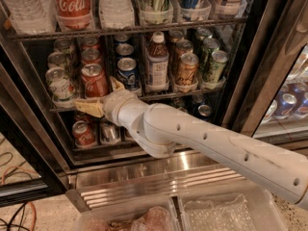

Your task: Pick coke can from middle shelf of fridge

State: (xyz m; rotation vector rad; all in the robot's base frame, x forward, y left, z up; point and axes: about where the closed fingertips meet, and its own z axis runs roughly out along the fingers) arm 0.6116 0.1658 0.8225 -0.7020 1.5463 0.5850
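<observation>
The fridge (pixel 252 76) stands open, with a black frame and a ribbed steel base. On the middle shelf (pixel 192 91) the coke can (pixel 94 80), red with white script and a silver top, stands at the front of the second lane from the left. My gripper (pixel 103 96) is at the shelf's front edge, just below and right of the can. Its tan fingers are spread: one fingertip (pixel 89 107) lies low and left of the can's base, the other (pixel 117 84) rises to the can's right. Nothing is held.
A blue can (pixel 127 71) and a brown bottle (pixel 157 64) stand right of the coke can, and silver cans to its left. A tall Coca-Cola bottle (pixel 72 4) is on the top rack. Small cans (pixel 84 134) sit on the lower rack. Clear bins (pixel 216 215) lie below.
</observation>
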